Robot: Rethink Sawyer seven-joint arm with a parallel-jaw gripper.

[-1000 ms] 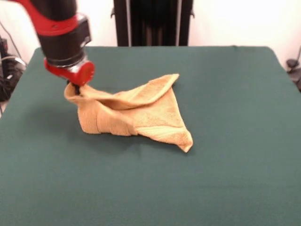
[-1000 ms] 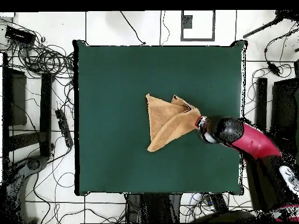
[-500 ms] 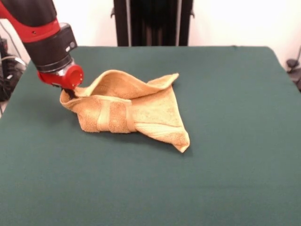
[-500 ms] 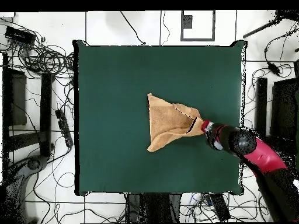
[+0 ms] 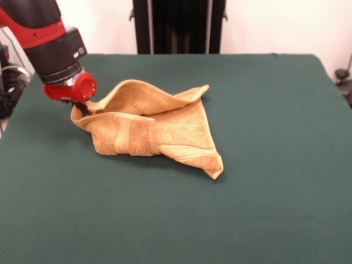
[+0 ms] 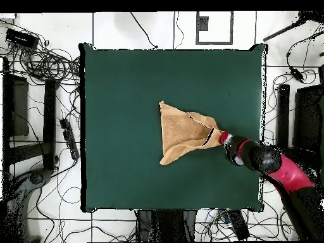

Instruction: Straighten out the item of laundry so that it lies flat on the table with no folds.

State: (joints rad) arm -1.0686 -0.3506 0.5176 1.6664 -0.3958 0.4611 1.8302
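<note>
The orange-tan towel (image 5: 154, 129) lies crumpled and folded over itself on the green table (image 5: 264, 209), with a woven band showing on its near-left fold. Its left corner is lifted a little and pinched in my gripper (image 5: 82, 108), which sits under the red wrist ring at the picture's left. In the overhead view the towel (image 6: 183, 131) forms a rough triangle, and the gripper (image 6: 221, 137) holds its right-hand corner near the table's right side. The fingertips themselves are mostly hidden by the wrist and the cloth.
Cables and stands lie on the floor (image 6: 38, 76) around the table. The black pedestal (image 5: 179, 26) rises behind the far edge. The arm (image 6: 278, 171) reaches in over the table's right edge in the overhead view.
The gripper has lowered the towel's corner a little. The upper fold opened and the cloth spread wider. In the last half second little moved.
</note>
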